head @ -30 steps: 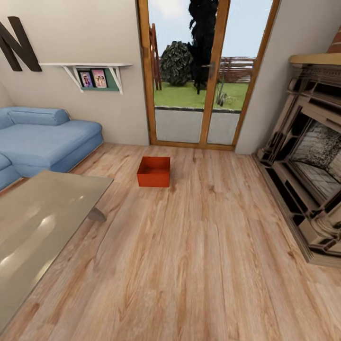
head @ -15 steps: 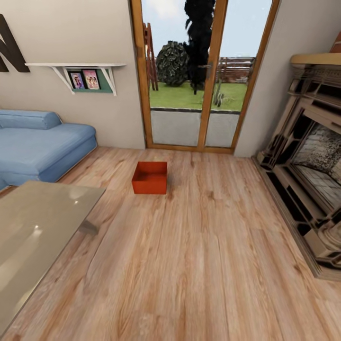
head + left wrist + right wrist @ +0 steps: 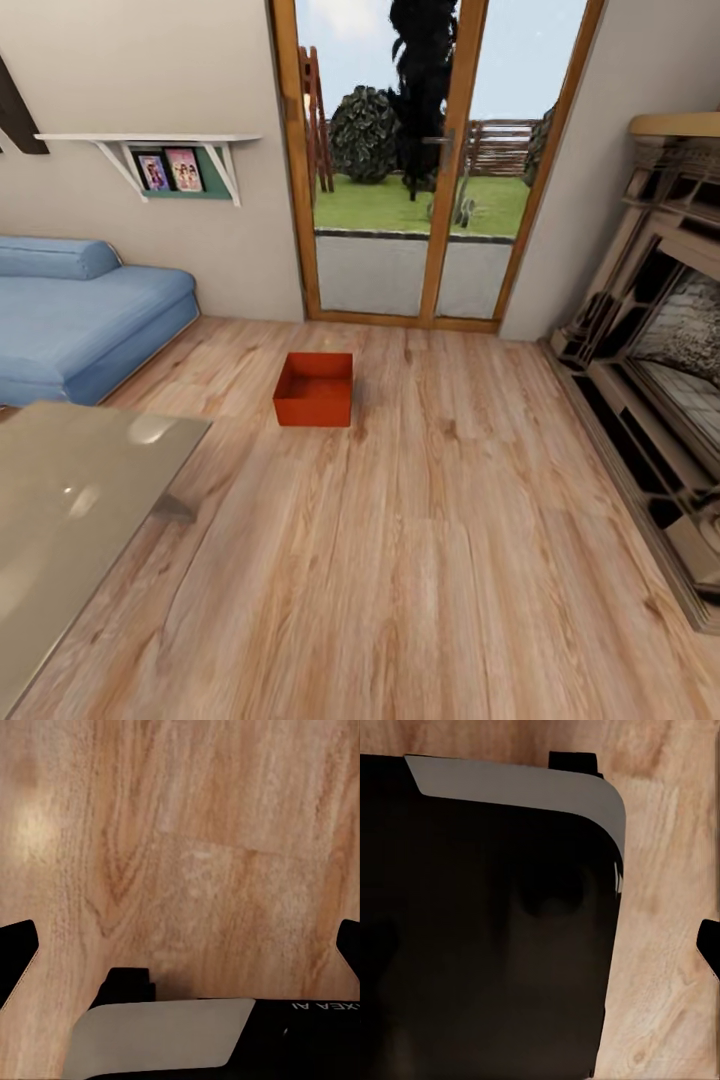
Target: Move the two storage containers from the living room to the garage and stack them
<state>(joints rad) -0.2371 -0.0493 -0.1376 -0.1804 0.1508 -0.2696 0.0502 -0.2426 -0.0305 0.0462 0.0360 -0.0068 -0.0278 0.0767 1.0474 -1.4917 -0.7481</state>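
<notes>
One orange-red storage container stands open-topped and empty on the light wood plank floor of the living room, a short way in front of the wood-framed glass doors. It is well ahead of me and neither arm is near it. In the left wrist view my left gripper is open over bare planks, its dark fingertips far apart at the frame edges. In the right wrist view my right gripper looks open too, with one fingertip at the edge and the other lost against my dark base.
A blue sofa lies at the left wall under a white shelf. A glass-topped table fills the near left. The brick fireplace runs along the right. Open plank floor stretches between me and the container.
The whole view has shifted as the camera moved. The sofa and wall letter slid left and the container sits slightly lower in the picture. Nothing in the room itself moved.
</notes>
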